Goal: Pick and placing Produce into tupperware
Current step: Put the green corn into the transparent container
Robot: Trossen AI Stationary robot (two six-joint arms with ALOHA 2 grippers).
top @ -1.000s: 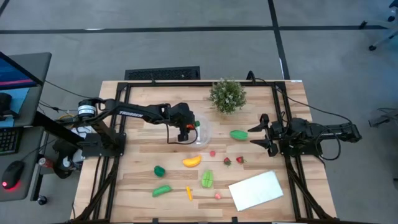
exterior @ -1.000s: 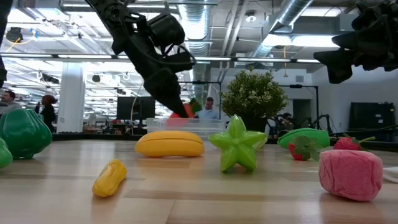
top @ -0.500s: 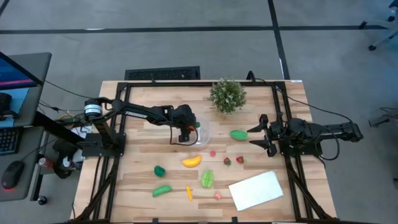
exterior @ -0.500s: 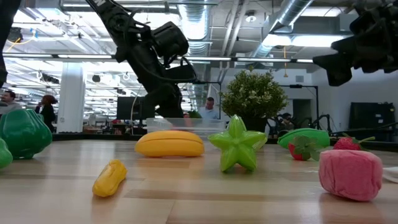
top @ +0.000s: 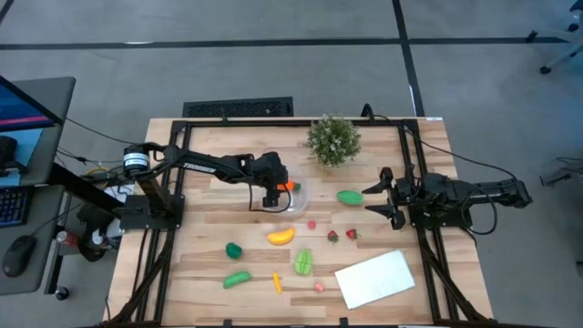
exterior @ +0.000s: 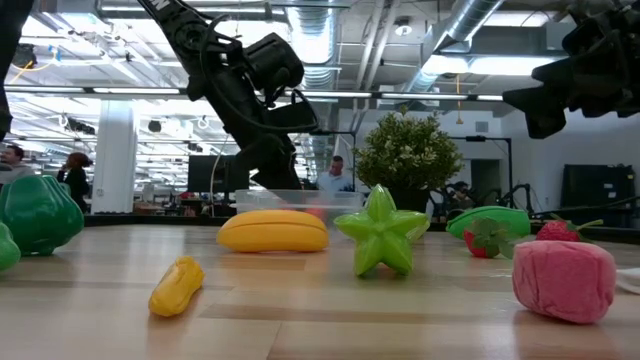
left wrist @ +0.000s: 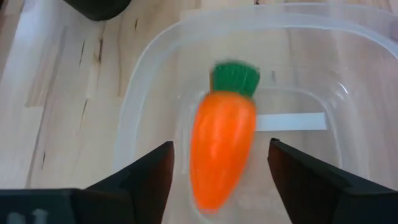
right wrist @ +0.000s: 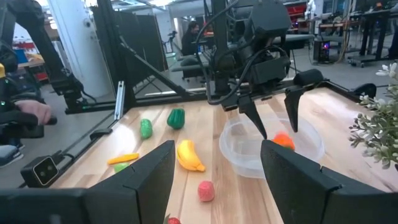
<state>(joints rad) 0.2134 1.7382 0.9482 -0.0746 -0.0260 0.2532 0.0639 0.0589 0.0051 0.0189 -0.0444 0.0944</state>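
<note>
My left gripper (top: 278,189) hovers open over the clear tupperware (top: 297,197). Its fingers stand on either side of an orange carrot (left wrist: 221,155) with a green top. The carrot lies inside the tupperware (left wrist: 134,112), blurred and free of the fingers. The right wrist view shows the same carrot (right wrist: 283,142) under the spread left gripper (right wrist: 273,118). The other produce lies on the table: a yellow banana (top: 281,236), a green star fruit (top: 303,261), a green pepper (top: 234,249) and strawberries (top: 333,237). My right gripper (top: 373,200) waits open at the table's right, beside a green piece (top: 350,196).
A bushy potted plant (top: 333,138) stands at the far edge behind the tupperware. A flat white sheet (top: 375,278) lies near the right front corner. A green cucumber (top: 237,279), a small carrot (top: 277,283) and a pink piece (top: 320,286) lie along the near side.
My left gripper has tipped and dipped toward the tupperware and let go of the carrot. The carrot was held above the rim; it now lies inside the container.
</note>
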